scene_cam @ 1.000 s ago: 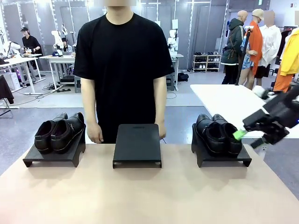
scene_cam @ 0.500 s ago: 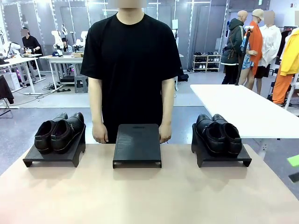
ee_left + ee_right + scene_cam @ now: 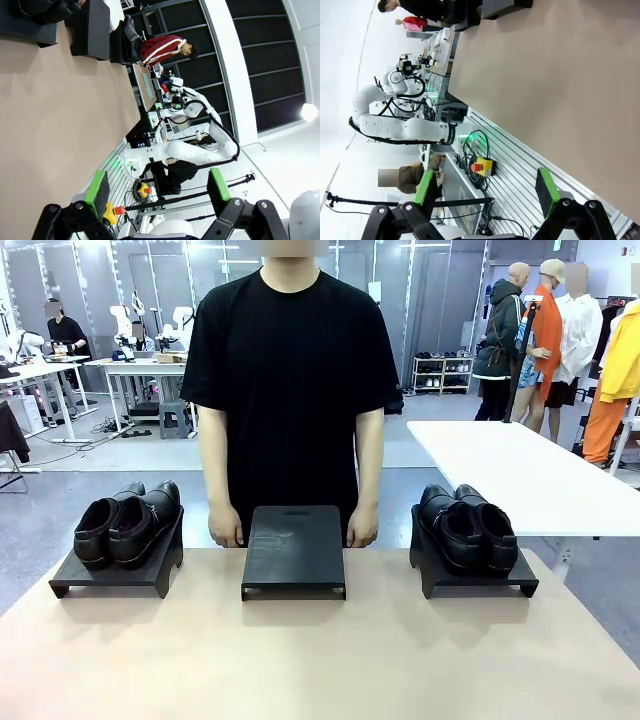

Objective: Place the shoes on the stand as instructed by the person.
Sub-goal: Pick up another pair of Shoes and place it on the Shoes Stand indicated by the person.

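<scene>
Standing at the far side of the table (image 3: pixel 320 660), at twelve o'clock, the person (image 3: pixel 290 390) in the black T-shirt has both hands hanging at the table's far edge, one hand (image 3: pixel 226 528) at nine o'clock of the middle stand (image 3: pixel 294 552) and the other hand (image 3: pixel 361 528) at three o'clock of it. That middle stand is bare. One pair of shoes (image 3: pixel 127 523) sits on the left stand (image 3: pixel 118 565), at about ten o'clock on the table; the other pair of shoes (image 3: pixel 467 527) sits on the right stand (image 3: pixel 473 575), at about two o'clock. The left gripper (image 3: pixel 159 189) has its jaws spread wide with nothing between the green pads, off the table's edge; the right gripper (image 3: pixel 485 192) likewise gapes with nothing between its pads
</scene>
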You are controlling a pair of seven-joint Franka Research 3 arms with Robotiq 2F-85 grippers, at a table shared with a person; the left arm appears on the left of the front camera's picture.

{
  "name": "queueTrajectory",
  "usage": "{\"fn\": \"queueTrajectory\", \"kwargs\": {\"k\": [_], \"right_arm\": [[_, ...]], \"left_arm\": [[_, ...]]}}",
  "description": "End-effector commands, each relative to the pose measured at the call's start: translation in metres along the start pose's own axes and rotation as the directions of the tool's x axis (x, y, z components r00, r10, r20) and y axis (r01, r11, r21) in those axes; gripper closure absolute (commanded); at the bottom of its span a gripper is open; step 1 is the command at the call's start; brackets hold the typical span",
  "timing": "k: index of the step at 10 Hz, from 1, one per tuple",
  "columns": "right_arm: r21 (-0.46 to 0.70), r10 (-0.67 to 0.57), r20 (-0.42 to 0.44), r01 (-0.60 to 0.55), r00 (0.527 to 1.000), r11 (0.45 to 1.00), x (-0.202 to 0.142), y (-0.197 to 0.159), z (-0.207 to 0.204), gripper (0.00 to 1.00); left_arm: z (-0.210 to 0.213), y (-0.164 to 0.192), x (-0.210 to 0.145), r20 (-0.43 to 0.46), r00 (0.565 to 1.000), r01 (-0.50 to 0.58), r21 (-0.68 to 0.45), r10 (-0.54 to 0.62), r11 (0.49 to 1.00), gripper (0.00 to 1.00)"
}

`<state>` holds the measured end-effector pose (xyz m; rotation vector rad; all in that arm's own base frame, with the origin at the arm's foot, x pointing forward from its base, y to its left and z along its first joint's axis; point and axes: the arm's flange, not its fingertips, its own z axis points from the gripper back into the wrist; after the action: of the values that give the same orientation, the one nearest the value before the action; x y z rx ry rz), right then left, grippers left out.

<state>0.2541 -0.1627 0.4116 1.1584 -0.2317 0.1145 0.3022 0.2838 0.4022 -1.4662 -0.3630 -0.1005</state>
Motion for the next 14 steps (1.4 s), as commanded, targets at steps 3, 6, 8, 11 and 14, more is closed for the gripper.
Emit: {"fn": "queueTrajectory", "kwargs": {"k": [3,6,8,11,14], "right_arm": [[-0.001,0.014,-0.009,-0.014,1.0,1.0,0.0003,0.0052,-0.0004,0.0],[-0.001,0.014,-0.009,-0.014,1.0,1.0,0.0003,0.0052,-0.0004,0.0],[-0.001,0.014,-0.009,-0.014,1.0,1.0,0.0003,0.0052,-0.0004,0.0],[-0.001,0.014,-0.009,-0.014,1.0,1.0,0.0003,0.0052,-0.0004,0.0],[-0.001,0.014,-0.009,-0.014,1.0,1.0,0.0003,0.0052,-0.0004,0.0]], "left_arm": [[-0.0016,-0.0011,-0.0031,-0.002,1.0,0.001,0.02,-0.001,1.0,0.0],[-0.0016,-0.0011,-0.0031,-0.002,1.0,0.001,0.02,-0.001,1.0,0.0],[-0.0016,-0.0011,-0.0031,-0.002,1.0,0.001,0.02,-0.001,1.0,0.0],[-0.0016,-0.0011,-0.0031,-0.002,1.0,0.001,0.02,-0.001,1.0,0.0],[-0.0016,-0.0011,-0.0031,-0.002,1.0,0.001,0.02,-0.001,1.0,0.0]]}}
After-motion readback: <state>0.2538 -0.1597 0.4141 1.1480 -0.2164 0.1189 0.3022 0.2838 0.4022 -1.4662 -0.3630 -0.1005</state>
